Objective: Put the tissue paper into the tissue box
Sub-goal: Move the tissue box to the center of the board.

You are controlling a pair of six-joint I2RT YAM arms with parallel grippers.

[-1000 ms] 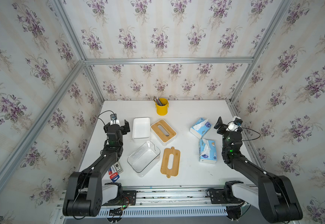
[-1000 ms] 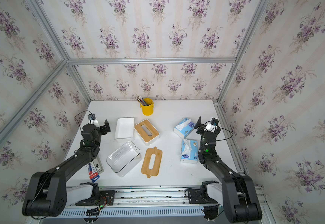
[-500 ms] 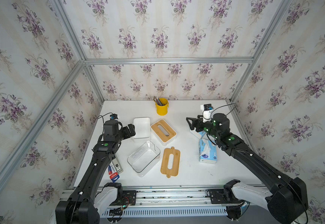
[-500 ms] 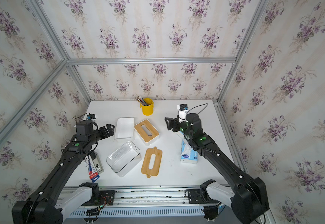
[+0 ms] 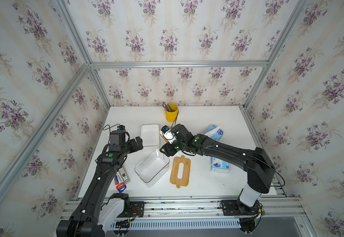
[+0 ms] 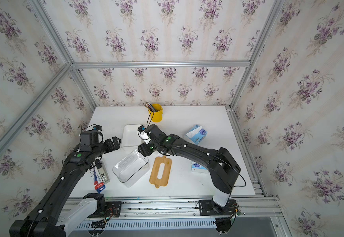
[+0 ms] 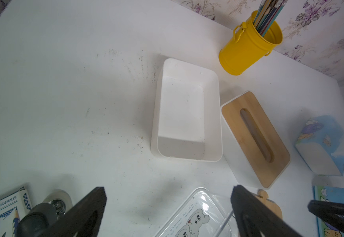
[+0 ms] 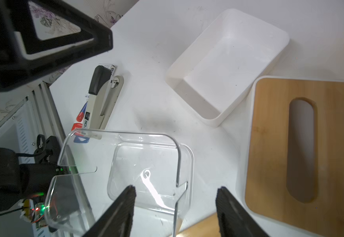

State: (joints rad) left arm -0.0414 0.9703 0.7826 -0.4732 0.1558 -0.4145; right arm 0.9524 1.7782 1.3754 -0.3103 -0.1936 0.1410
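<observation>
Two blue tissue paper packs lie at the right: one (image 5: pixel 215 132) with a white sheet sticking out, the other (image 5: pixel 219 166) partly under my right arm. A clear plastic box (image 5: pixel 152 167) stands open at the middle, with a slotted wooden lid (image 5: pixel 180 170) flat beside it. A white tissue box with a wooden lid (image 8: pixel 302 151) stands behind, next to an open white box (image 5: pixel 150 135). My right gripper (image 8: pixel 176 205) is open, its jaws astride the clear box's end wall. My left gripper (image 7: pixel 169 197) is open and holds nothing, above the table near the clear box.
A yellow pencil cup (image 5: pixel 171 112) stands at the back. A stapler and a pencil pack (image 5: pixel 121 176) lie at the left edge under my left arm. Papered walls close in three sides of the table (image 5: pixel 208 115).
My right arm swung left from the tissue packs to the clear box, and its jaws narrowed. My left arm moved slightly back and inward toward the boxes.
</observation>
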